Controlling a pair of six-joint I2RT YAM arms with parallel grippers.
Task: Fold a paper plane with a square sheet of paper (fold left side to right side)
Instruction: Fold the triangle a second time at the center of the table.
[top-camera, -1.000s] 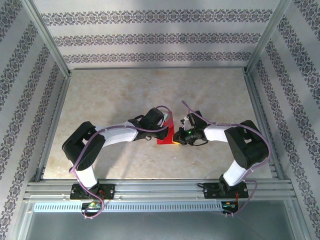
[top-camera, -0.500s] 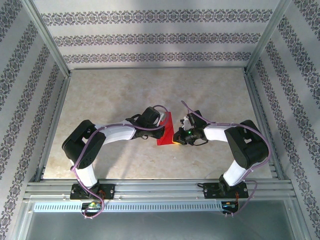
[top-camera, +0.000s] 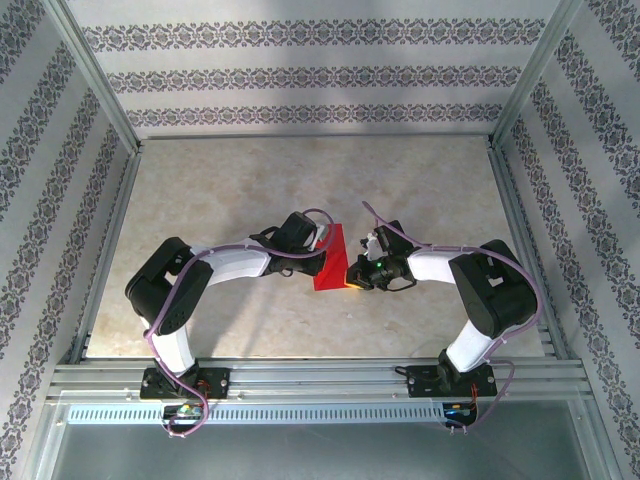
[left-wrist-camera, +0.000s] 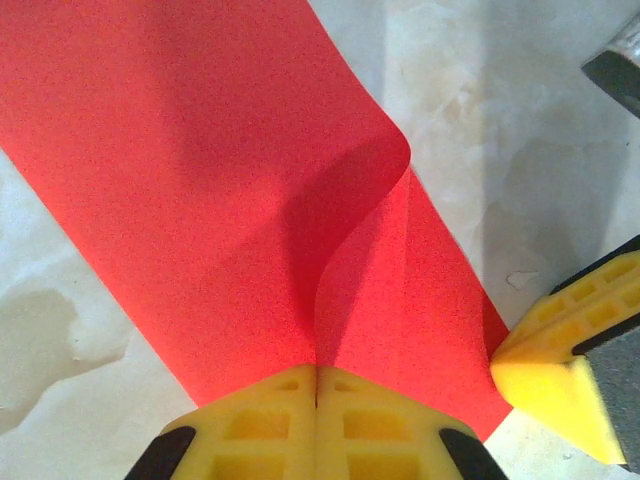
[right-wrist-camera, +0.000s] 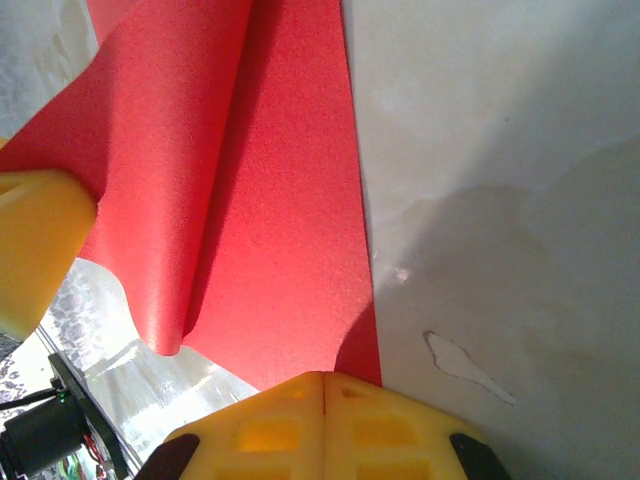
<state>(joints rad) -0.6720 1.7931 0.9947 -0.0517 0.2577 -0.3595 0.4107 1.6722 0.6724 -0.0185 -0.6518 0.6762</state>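
At table (top-camera: 300, 180) centre, left pincer (left-wrist-camera: 317, 385) pinches the curled-over red sheet (left-wrist-camera: 200, 150); right pincer (right-wrist-camera: 323, 385) closed, touching it

The square sheet of paper (top-camera: 331, 262) lies on the desk (top-camera: 250, 180) between the two hands. A raised flap runs forward from the closed tips of the left hand (left-wrist-camera: 317, 385). The right hand (right-wrist-camera: 323, 388) sits on the sheet's edge, just right of it.
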